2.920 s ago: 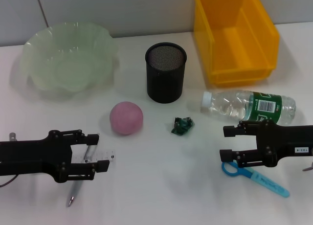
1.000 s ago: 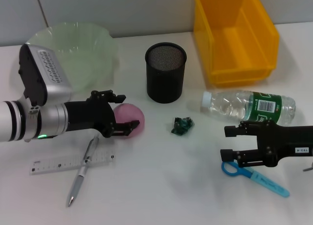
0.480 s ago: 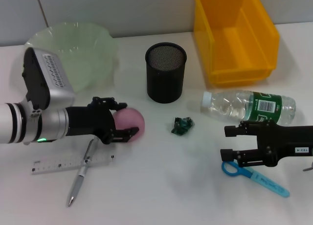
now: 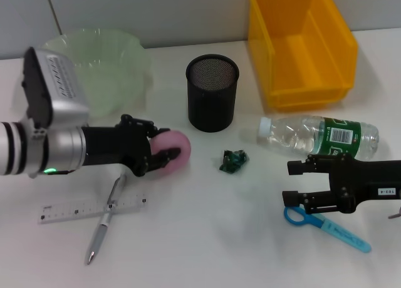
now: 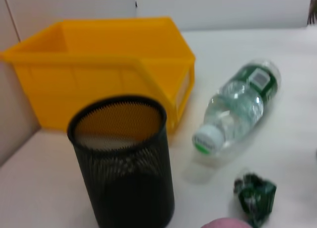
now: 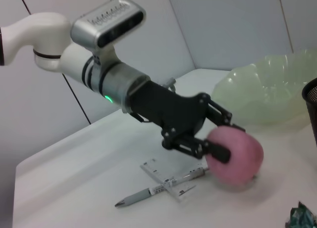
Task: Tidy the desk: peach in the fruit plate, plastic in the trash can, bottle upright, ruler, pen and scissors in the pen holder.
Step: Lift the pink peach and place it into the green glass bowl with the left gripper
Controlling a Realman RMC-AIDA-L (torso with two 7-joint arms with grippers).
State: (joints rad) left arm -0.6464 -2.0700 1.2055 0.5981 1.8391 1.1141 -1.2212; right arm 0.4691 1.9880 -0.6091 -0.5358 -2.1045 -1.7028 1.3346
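Observation:
My left gripper [image 4: 161, 143] is shut on the pink peach [image 4: 178, 153], left of the black mesh pen holder [image 4: 213, 92]. In the right wrist view its fingers [image 6: 218, 151] clasp the peach [image 6: 240, 161] on the table. The pale green fruit plate [image 4: 106, 69] stands behind the left arm. A clear ruler [image 4: 94, 208] and a silver pen [image 4: 105, 220] lie crossed at the front left. Crumpled green plastic [image 4: 234, 160] lies mid-table. The bottle [image 4: 319, 136] lies on its side. My right gripper [image 4: 293, 181] hangs open beside the blue scissors [image 4: 326, 225].
The yellow bin [image 4: 301, 44], which serves as the trash can, stands at the back right. The left wrist view shows the pen holder [image 5: 124, 163], the bin [image 5: 109, 64], the lying bottle [image 5: 237, 106] and the plastic [image 5: 255, 198].
My left arm swung in from the front left, closed its fingers on the peach and shifted it slightly right. The right arm has not moved.

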